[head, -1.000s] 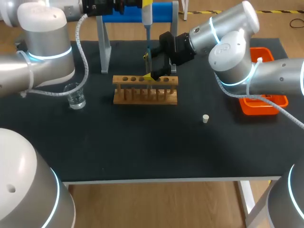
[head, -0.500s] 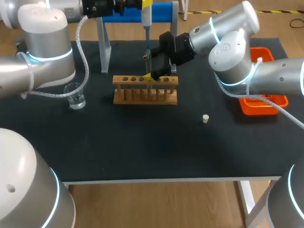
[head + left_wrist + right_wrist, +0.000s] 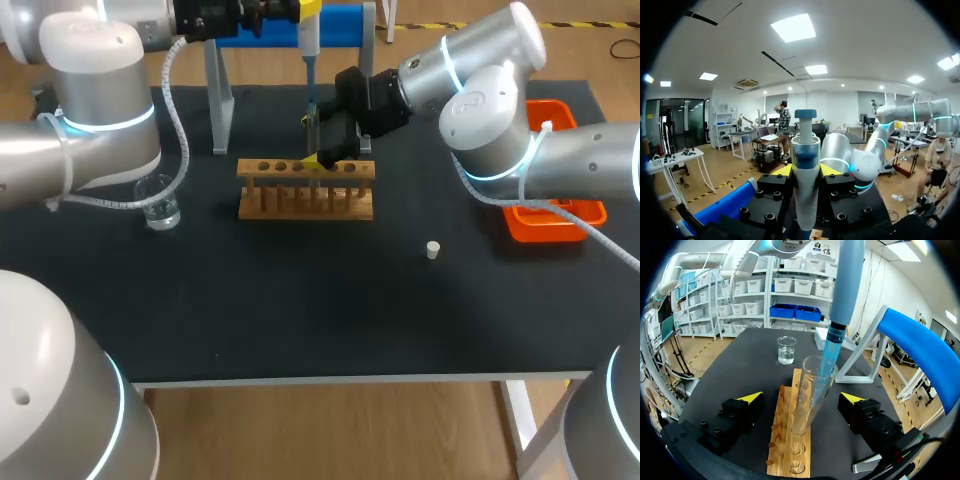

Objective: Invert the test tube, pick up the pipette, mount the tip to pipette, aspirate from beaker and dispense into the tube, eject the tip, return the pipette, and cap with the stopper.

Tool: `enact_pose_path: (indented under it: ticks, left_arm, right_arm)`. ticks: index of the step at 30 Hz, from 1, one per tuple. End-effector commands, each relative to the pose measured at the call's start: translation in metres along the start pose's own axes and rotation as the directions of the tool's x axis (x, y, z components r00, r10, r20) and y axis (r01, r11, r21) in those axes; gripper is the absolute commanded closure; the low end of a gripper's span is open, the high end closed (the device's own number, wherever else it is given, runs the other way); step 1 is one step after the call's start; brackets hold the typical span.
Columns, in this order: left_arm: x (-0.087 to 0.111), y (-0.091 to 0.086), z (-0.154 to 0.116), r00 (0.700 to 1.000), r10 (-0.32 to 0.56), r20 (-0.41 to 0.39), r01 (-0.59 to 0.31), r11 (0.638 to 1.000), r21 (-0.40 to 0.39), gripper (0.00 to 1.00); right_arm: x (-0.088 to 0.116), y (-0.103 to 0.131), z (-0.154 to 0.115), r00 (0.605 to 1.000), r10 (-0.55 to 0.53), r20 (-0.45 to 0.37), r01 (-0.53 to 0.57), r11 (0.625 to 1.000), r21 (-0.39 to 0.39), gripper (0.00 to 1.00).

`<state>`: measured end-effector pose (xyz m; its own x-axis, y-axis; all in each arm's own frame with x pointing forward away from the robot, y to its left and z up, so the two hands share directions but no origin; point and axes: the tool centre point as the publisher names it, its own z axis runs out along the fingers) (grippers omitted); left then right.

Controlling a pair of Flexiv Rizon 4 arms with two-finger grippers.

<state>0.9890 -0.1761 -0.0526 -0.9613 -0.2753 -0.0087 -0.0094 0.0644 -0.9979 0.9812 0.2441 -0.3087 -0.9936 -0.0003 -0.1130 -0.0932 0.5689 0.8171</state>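
The left fingers (image 3: 806,170) were closed on the pipette (image 3: 805,155), one yellow pad against each side of its barrel, and held it upright above the rack (image 3: 306,190). Its blue tip (image 3: 827,357) reached down into the mouth of the tube (image 3: 812,395). The tube leaned in a hole of the rack, between the right fingers (image 3: 804,397). These stood wide open, one yellow pad on each side of the glass and neither touching it.

In the head view, the beaker (image 3: 160,203) stood on the worktop (image 3: 300,300) well to the left of the rack, with a little clear liquid in it. The white stopper (image 3: 433,250) lay by itself to the rack's right and nearer the front edge. An orange tray (image 3: 590,212) sat at the right edge, under the right arm. The blue stand (image 3: 340,20) stood behind the rack.
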Motion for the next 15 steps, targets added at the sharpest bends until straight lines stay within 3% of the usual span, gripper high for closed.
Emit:
enact_pose_path:
  ticks: [1,15]
  left_arm:
    - [0.0009,0.0008,0.0018,1.0,0.003,0.005,-0.003,1.0,0.0,1.0]
    - [0.0012,0.0071,0.0054,1.0,-0.004,0.002,0.004,1.0,-0.015,1.0]
  right_arm:
    - [-0.0002,0.0004,-0.0013,1.0,0.001,-0.003,-0.001,1.0,0.004,0.0]
    - [-0.0002,0.0004,-0.0013,1.0,0.001,-0.003,-0.001,1.0,0.004,0.0]
